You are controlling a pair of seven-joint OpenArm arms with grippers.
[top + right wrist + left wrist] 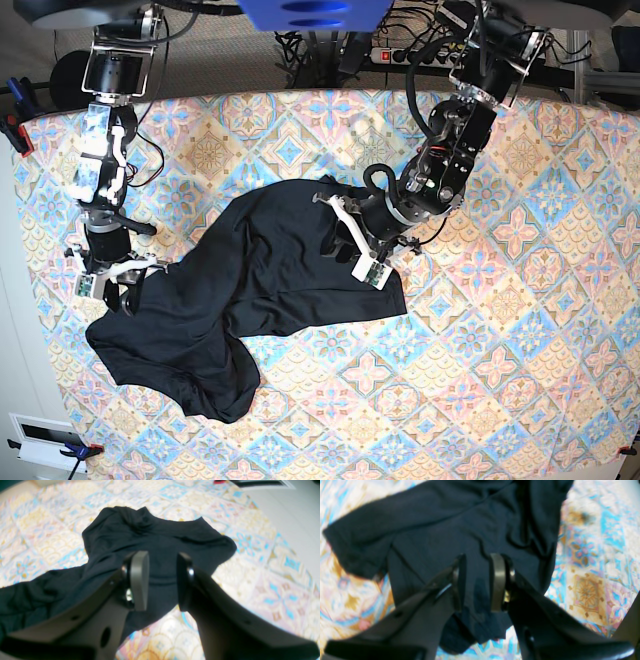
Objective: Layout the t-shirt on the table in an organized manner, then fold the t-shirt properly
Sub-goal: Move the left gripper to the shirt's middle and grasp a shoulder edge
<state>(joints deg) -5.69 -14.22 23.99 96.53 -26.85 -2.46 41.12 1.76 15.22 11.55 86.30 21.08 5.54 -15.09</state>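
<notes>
The black t-shirt lies crumpled on the patterned table, running from the middle down to the front left. My left gripper hovers over the shirt's upper right part. In the left wrist view its jaws stand a little apart, and the wrinkled t-shirt shows through the gap; the picture is blurred. My right gripper is at the shirt's left edge. In the right wrist view its jaws stand apart over the t-shirt, with nothing between them.
Bare tablecloth lies to the right of the shirt and beyond it. Cables and a power strip run behind the table's far edge. A red clamp grips the left edge, and a white vent sits on the floor at the front left.
</notes>
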